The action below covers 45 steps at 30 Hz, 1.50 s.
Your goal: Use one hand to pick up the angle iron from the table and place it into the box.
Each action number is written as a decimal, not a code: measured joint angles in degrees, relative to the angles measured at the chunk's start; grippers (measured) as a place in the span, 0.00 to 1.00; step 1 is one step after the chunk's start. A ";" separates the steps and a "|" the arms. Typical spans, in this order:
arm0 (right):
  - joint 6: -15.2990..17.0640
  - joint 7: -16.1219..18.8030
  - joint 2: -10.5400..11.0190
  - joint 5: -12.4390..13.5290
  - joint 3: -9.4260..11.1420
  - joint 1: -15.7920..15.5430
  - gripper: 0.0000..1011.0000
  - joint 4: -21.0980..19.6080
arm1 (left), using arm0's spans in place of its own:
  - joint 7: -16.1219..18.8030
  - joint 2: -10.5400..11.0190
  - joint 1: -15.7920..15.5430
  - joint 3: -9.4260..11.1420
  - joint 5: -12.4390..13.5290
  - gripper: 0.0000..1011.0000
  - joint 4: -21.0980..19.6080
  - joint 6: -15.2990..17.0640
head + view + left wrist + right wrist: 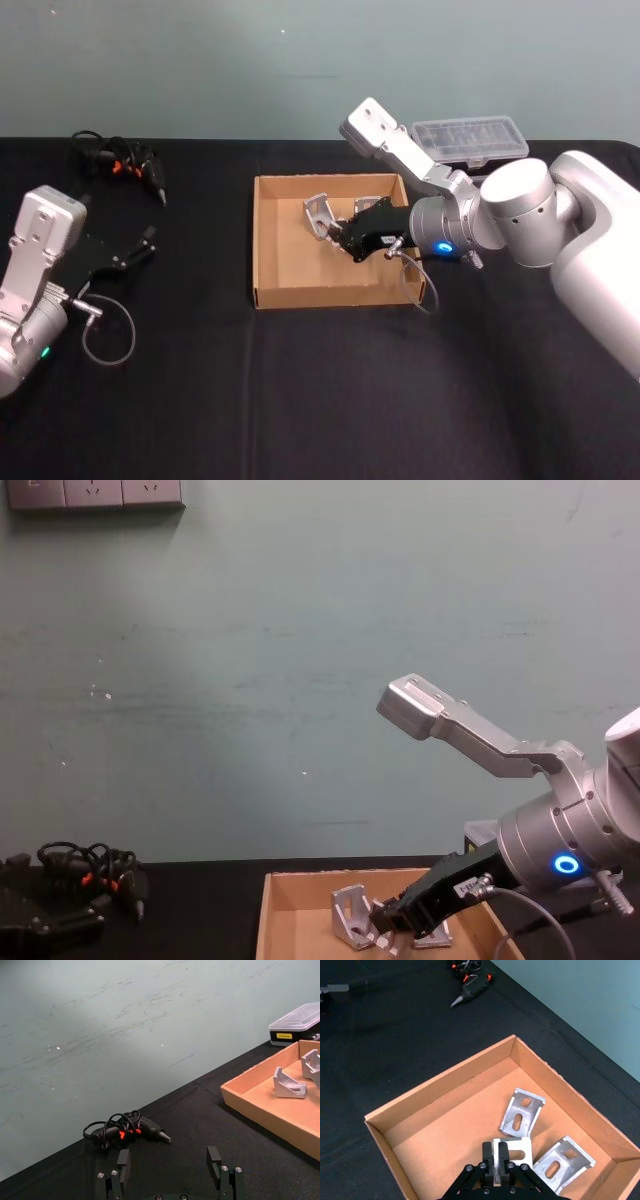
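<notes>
Right hand (496,1160) clenched on angle iron (516,1149), inside box (445,1085), left hand (170,1172) open

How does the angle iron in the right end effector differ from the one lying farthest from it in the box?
The silver metal angle iron clamped in the right end effector is held above the brown cardboard box floor; the far silver angle iron rests free on that floor, ungripped. Both are slotted silver brackets inside the box.

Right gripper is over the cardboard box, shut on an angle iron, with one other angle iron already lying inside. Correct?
Not quite: the right wrist view shows two other angle irons lying in the cardboard box, not one. The right gripper is over the box, shut on a third angle iron.
</notes>
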 joint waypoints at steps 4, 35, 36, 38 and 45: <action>0.04 0.00 0.08 -0.01 -0.06 -0.04 0.07 -0.18 | 0.00 0.00 0.00 0.00 0.00 0.99 0.00 0.00; -0.28 -0.46 0.83 0.44 1.52 -2.16 0.94 -3.10 | 0.00 0.00 0.00 0.00 0.00 0.99 0.00 0.00; -0.35 -0.63 0.90 0.62 1.87 -2.52 0.95 -3.51 | 0.00 0.00 0.00 0.00 0.00 0.99 0.00 0.00; -0.66 -1.10 1.06 1.43 3.14 -3.44 0.99 -4.62 | 0.00 0.00 0.00 0.00 0.00 0.99 0.00 0.00; -2.82 -4.11 1.05 3.76 7.29 -6.11 0.99 -6.11 | 0.00 0.00 0.00 0.00 0.00 0.99 0.00 0.00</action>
